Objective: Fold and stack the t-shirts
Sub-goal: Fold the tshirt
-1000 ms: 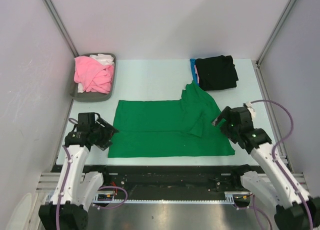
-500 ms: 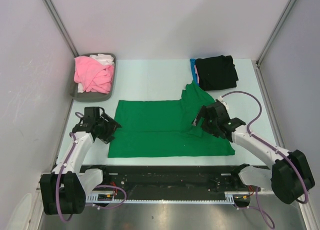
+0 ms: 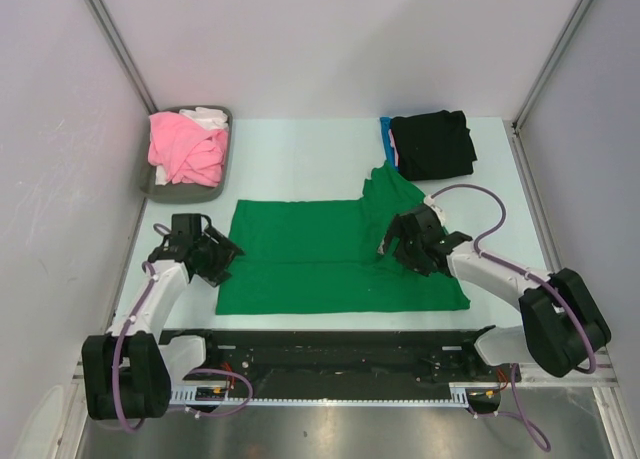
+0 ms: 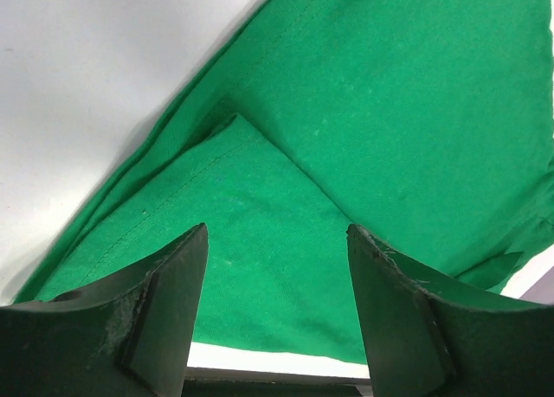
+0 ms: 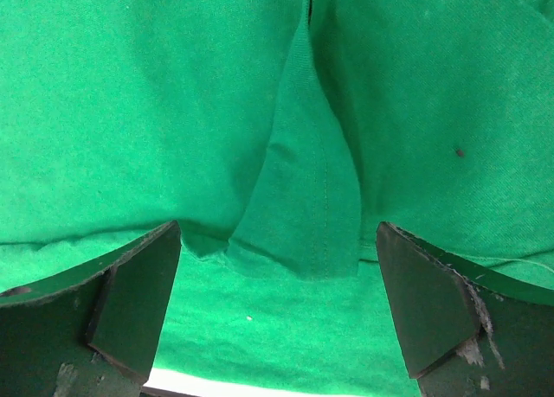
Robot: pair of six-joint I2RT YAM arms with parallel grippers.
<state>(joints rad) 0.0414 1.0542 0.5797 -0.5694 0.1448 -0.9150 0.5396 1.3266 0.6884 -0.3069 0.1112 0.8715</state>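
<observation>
Right wrist shows our right gripper [image 5: 277, 233] gaping wide over a flap of the green t-shirt [image 5: 156, 103]; left gripper [image 4: 277, 233] only part open, empty. We should pinch all layers together.

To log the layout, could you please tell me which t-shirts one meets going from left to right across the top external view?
pink t-shirt in the tray → green t-shirt → black t-shirt

Table [image 3: 300, 159]: green tee [image 3: 300, 254], folded stack [image 3: 432, 145], tray [image 3: 185, 192]
</observation>
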